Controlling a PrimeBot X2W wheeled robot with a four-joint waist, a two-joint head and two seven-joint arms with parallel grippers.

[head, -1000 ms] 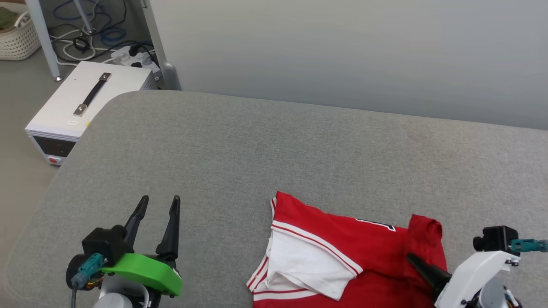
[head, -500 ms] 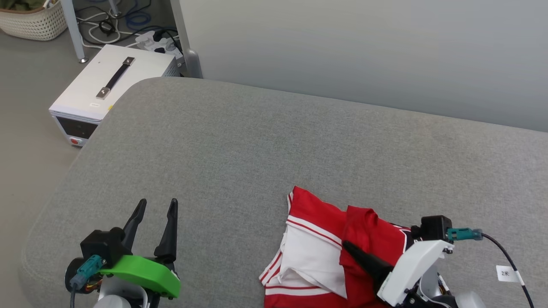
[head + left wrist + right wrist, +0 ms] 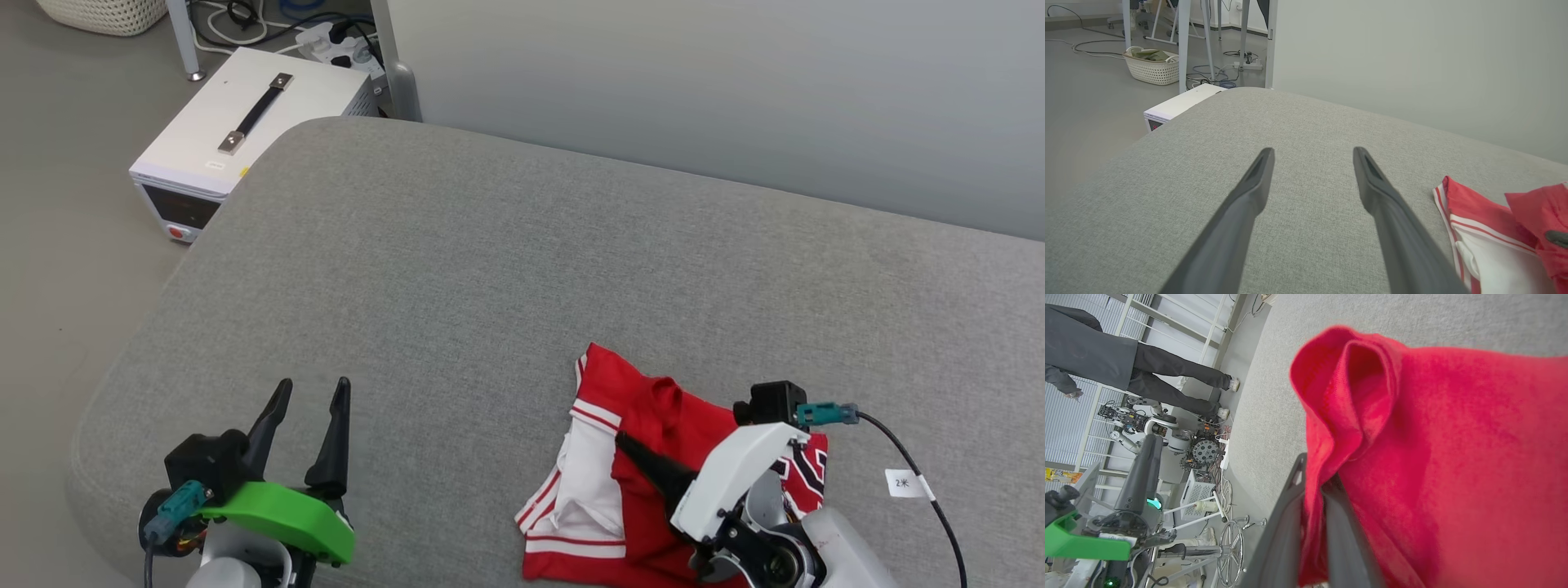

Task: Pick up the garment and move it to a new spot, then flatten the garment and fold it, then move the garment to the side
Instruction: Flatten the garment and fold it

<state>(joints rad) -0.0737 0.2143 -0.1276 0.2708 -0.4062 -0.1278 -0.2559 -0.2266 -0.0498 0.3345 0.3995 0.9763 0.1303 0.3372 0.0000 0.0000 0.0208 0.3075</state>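
Note:
The red garment (image 3: 645, 412) lies bunched on the grey cushioned surface (image 3: 490, 278) at the lower right, a white sleeve with striped trim (image 3: 588, 478) on its left side and black-and-white lettering (image 3: 804, 469) at its right. My right gripper (image 3: 633, 447) is shut on a raised fold of its red fabric, held over the garment's middle. In the right wrist view the fabric (image 3: 1453, 457) drapes over and between the fingers of that gripper (image 3: 1314, 477). My left gripper (image 3: 313, 384) stands open and empty at the lower left, apart from the garment (image 3: 1478, 228); nothing lies between its fingers (image 3: 1313, 150).
A white equipment box with a black handle (image 3: 245, 131) stands on the floor off the surface's far left corner, with cables and a power strip (image 3: 343, 45) behind it. A wicker basket (image 3: 1152, 67) sits farther off. A grey wall panel (image 3: 735, 82) backs the surface. A person's legs (image 3: 1167, 375) show at a distance.
The head camera has shifted. My right gripper has carried the red fold leftward across the garment toward the white sleeve, bunching it narrower. The left gripper has moved slightly.

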